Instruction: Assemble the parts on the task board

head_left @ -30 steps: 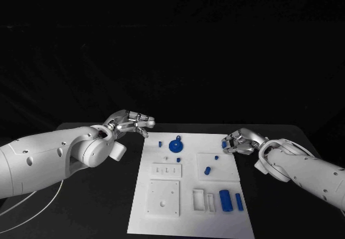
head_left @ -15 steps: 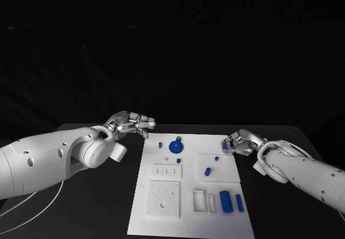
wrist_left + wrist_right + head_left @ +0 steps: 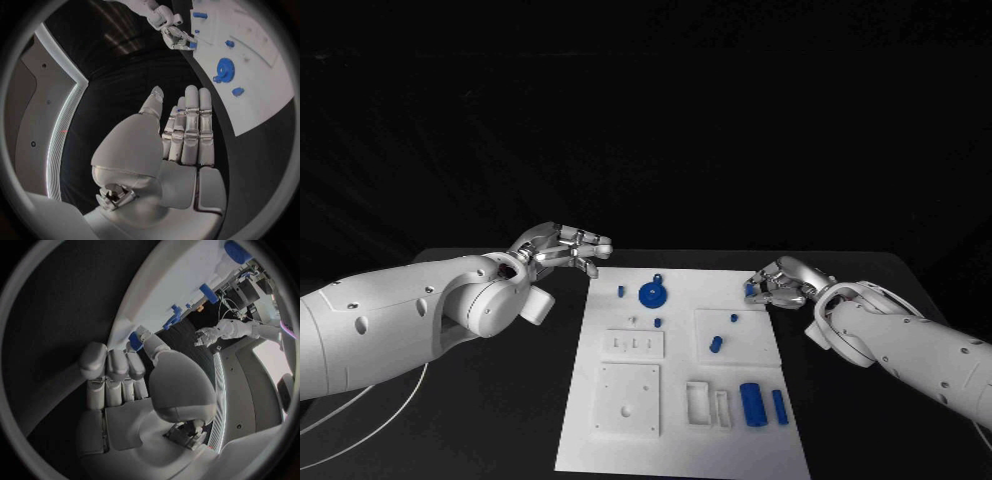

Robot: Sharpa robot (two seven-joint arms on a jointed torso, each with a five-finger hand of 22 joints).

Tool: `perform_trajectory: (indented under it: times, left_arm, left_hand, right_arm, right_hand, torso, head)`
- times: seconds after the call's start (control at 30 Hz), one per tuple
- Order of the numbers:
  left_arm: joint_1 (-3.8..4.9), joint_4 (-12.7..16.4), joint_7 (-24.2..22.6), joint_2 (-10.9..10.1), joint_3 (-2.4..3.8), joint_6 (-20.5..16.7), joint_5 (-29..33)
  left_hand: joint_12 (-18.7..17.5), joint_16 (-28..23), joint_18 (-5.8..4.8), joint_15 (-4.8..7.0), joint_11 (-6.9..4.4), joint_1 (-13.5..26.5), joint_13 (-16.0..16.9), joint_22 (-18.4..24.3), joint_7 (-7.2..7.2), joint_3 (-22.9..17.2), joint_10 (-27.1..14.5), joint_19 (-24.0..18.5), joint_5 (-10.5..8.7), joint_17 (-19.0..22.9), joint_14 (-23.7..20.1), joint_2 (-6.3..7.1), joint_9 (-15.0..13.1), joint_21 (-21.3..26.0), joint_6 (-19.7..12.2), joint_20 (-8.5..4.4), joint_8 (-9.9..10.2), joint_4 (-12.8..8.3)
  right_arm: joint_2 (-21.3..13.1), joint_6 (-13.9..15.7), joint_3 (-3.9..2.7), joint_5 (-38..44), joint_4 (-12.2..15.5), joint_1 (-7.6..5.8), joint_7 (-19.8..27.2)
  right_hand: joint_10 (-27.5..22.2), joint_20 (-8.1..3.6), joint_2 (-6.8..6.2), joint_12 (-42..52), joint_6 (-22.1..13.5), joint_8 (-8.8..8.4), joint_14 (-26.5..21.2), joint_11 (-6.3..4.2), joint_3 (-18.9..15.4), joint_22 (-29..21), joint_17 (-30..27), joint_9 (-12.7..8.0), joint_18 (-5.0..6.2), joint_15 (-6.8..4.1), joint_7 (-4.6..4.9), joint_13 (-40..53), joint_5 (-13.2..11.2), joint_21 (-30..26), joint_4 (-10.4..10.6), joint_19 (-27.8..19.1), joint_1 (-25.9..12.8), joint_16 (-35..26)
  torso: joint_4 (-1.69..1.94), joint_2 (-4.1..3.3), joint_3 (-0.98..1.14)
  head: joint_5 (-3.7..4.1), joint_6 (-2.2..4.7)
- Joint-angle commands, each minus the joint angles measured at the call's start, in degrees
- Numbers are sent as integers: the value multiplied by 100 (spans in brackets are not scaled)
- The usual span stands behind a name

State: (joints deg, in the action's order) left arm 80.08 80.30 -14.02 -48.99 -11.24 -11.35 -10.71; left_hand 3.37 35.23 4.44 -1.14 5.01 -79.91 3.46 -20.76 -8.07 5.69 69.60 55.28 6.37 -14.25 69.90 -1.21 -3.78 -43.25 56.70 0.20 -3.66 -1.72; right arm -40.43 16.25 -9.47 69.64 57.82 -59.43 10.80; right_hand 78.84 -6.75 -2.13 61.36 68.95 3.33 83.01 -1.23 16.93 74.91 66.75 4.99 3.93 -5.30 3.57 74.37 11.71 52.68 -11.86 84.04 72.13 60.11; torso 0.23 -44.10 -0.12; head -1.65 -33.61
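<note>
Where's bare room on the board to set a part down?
On the task board, the near strip below the white blocks, and the patch between the blue gear and the right hand. The near right, by the blue cylinders, is crowded.

**A black table, a white cord and a dark wall**

The table (image 3: pixel 516 420) is black and flat. Its top is smooth and a little bit shiny. Its far edge runs straight across, and you can see both far corners. The same black top shows in the left wrist view (image 3: pixel 265 165) and in the right wrist view (image 3: pixel 62 305).

A thin white cord (image 3: pixel 365 405) lies on the table's near left part. It bends in a soft curve and runs off the left side of the picture. A second thin white line lies just below it and runs off the same way.

Behind the table it is all dark, like a black curtain (image 3: pixel 646 120).
</note>
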Motion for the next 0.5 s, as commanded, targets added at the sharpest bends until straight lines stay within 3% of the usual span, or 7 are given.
perform_trajectory:
  times: [0.03,0.3,0.33,0.37,0.47,0.5]
  left_arm:
    - [1,13,-16,13,4,91,-48]
    - [10,40,379,15,14,66,-209]
    - [19,43,478,18,17,59,-230]
    - [31,42,585,25,19,52,-259]
    - [75,19,913,63,24,124,-354]
    - [102,-2,1046,86,25,176,-407]
  left_hand:
    - [23,14,-25,-4,-15,31,7,-5,8,3,57,-28,15,3,-17,-54,-7,-22,41,-2,0,-19]
    - [40,141,-54,103,-166,113,16,-38,137,73,479,114,4,-58,170,-124,-29,-96,389,-98,-4,70]
    - [35,382,-31,168,-188,173,16,-117,140,104,525,292,-28,-168,423,-113,-20,-253,354,-160,0,108]
    - [10,793,-38,236,-218,248,5,-308,145,142,604,403,-61,-398,443,-95,-26,-563,336,-260,1,176]
    - [117,1268,-21,352,-365,370,53,-496,221,179,1009,485,-18,-660,642,-81,-53,-860,472,-353,-8,270]
    - [145,1638,-49,404,-418,429,78,-670,240,178,1192,422,-29,-965,538,-25,-56,-1097,484,-419,-11,296]
  right_arm:
    - [7,309,-3,-61,20,3,21]
    - [-58,340,-21,-90,282,-37,-94]
    - [-61,316,-28,-88,326,-61,-113]
    - [-62,296,-33,-80,372,-89,-137]
    - [-55,240,-41,-37,507,-167,-213]
    - [-48,215,-43,-15,567,-199,-248]
  right_hand:
    - [15,10,69,31,86,31,43,-11,83,653,14,126,-36,-18,0,7,-28,25,2,135,-11,32]
    - [22,6,57,36,96,32,46,-15,98,658,33,155,-32,-22,-2,13,-26,48,-7,140,-3,47]
    - [19,6,62,31,93,32,45,-14,105,656,34,160,-30,-21,0,12,-36,45,-10,139,2,45]
    - [16,7,62,26,84,29,44,-14,106,658,36,162,-29,-21,2,10,-41,50,-13,140,4,45]
    - [16,9,57,25,82,32,45,-12,103,657,39,167,-27,-20,4,11,-25,46,-16,139,2,46]
    - [16,9,57,25,82,32,45,-12,103,657,39,167,-27,-20,4,11,-25,46,-16,139,2,46]
  torso:
    - [-1,2,1]
    - [-16,36,-5]
    - [-20,38,-5]
    - [-28,47,-3]
    - [-35,73,1]
    - [-35,82,3]
  head:
    - [1,-1]
    - [-4,34]
    - [-10,47]
    - [-19,48]
    - [-42,63]
    - [-48,72]
